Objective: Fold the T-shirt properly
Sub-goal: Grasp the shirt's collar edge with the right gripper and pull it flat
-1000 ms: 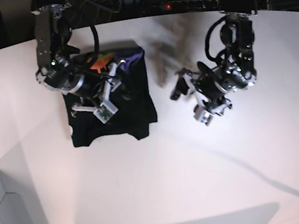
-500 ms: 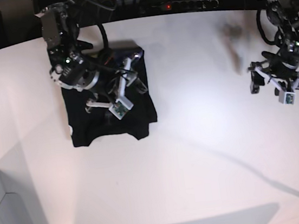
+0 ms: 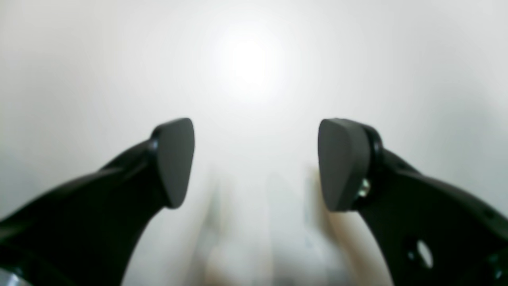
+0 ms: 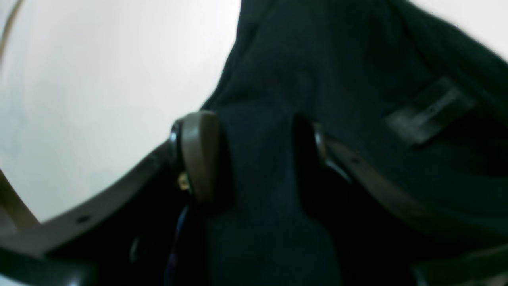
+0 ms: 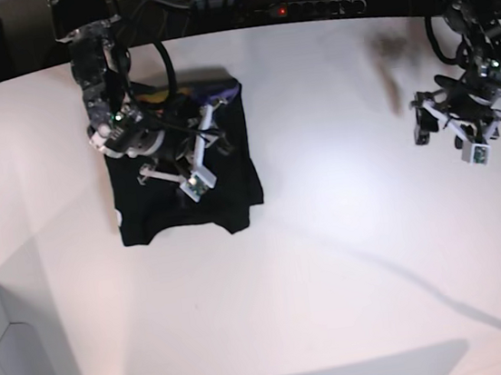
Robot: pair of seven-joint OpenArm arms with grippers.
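Folded black cloth T-shirt (image 5: pixel 187 191), on white matte table (image 5: pixel 333 260), far-left area; print mostly hidden, purple sliver at far edge. Right black two-finger gripper (image 4: pixel 254 159) over the shirt, part open, empty. Left black two-finger gripper (image 3: pixel 254 163), well apart from shirt, spread, empty; surface beneath blurred.

1. No text, brand, number or sign can be read in any view.
2. A dark grey label patch (image 4: pixel 430 109) sits on the T-shirt (image 4: pixel 317 71) in the right wrist view, but it is too blurred to show any lettering.
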